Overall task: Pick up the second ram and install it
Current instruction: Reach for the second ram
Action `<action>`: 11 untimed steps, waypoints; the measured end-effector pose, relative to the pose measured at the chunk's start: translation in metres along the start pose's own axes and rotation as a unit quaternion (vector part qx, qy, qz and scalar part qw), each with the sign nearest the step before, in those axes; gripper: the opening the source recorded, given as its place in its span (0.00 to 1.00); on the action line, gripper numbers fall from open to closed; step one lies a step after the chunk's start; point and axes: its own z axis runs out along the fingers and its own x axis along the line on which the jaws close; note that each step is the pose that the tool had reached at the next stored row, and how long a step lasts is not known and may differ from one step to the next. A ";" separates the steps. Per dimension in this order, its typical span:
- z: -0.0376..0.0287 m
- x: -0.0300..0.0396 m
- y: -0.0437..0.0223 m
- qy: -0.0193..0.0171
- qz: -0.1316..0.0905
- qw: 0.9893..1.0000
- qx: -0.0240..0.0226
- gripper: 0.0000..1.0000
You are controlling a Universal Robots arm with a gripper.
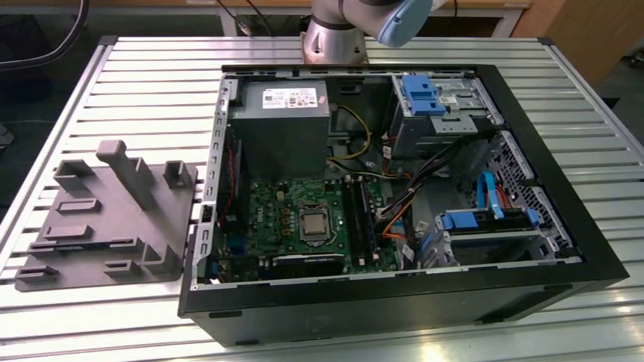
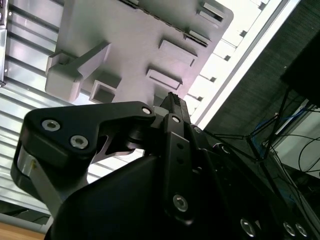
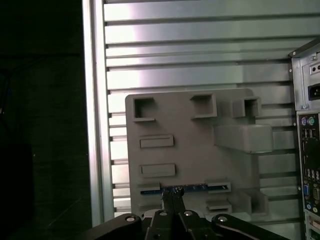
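Over a slatted surface point(image 1: 151, 90): open case point(image 1: 403, 302), with a grey tray point(image 1: 90, 222) beside it on the exterior view's left. Standing on its long edge in a tray slot in the first wrist view, the ram point(image 3: 195, 188). Hanging above it, the end effector point(image 3: 173, 191), fingers pressed together, gripping nothing.

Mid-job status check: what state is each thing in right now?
gripper: shut, empty, above the tray.
second ram: in a tray slot, not gripped.
grey tray: flat on the table, beside the case.
computer case: side open, motherboard exposed.
processor: bare, no cooler on it.
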 end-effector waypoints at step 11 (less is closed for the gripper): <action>0.0032 0.0017 -0.0021 0.000 0.000 1.000 0.000 0.11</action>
